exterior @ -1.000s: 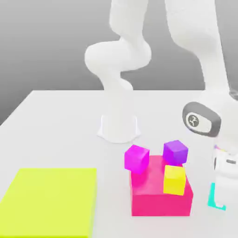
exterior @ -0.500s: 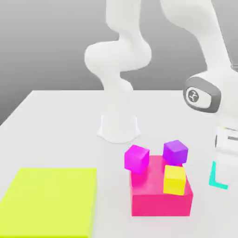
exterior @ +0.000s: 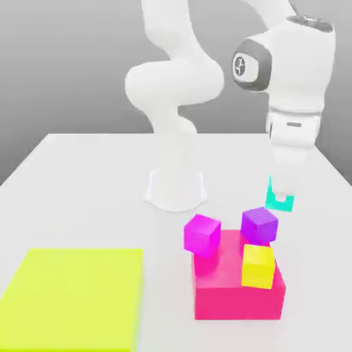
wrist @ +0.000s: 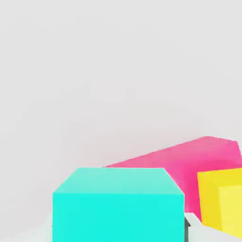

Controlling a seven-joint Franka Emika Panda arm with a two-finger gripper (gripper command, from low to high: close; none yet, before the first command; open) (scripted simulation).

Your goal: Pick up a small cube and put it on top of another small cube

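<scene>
my gripper: closed on the teal cube, carrying it aloft
purple cube: nearest below my load, just toward the exterior view's left

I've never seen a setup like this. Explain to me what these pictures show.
The machine is a white robot arm, standing on a pale surface. One current picture looks at the scene from off the arm; the other comes from a camera on the arm's hand, looking past what it carries.

The gripper, at the arm's end, has two fingers, closed on a small teal cube and holding it up in the air.

On the surface, toward the exterior view's left, lies a flat yellow-green slab. Nearer the exterior view's right is a pinkish-red block, with three small cubes at it: magenta, purple and yellow. How exactly each of those rests, I cannot tell.
</scene>
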